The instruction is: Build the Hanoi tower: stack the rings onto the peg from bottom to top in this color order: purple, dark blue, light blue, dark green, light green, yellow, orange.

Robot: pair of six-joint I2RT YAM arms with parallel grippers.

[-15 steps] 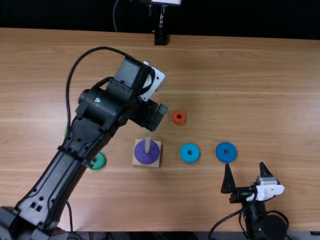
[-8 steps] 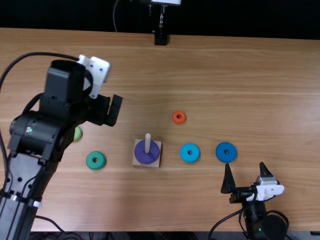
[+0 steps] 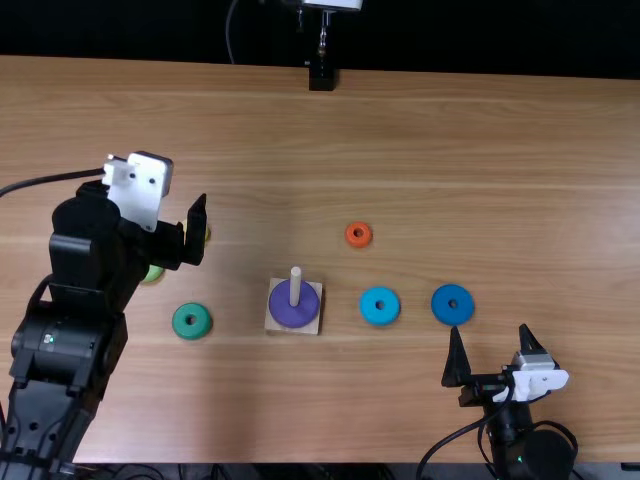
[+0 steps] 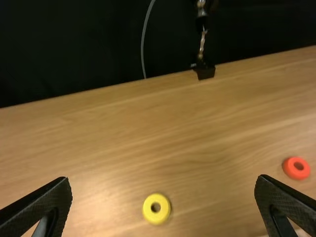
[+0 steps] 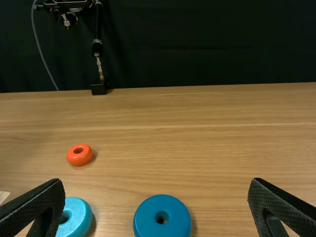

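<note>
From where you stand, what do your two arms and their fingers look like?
The left arm and right arm are black, each with a black cable. The left has a white plate with small holes, the right a white piece. The fingers are black, finely textured and taper toward their tips.

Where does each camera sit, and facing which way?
Top view: above the light brown wooden table's near edge, looking steeply down and forward; black left arm and right arm show.
Left wrist view: on that arm's wrist, facing the far edge over the yellow ring; its black fingers show.
Right wrist view: likewise, over the dark blue ring; its fingers show.
Both wrist views share the orange ring.
</note>
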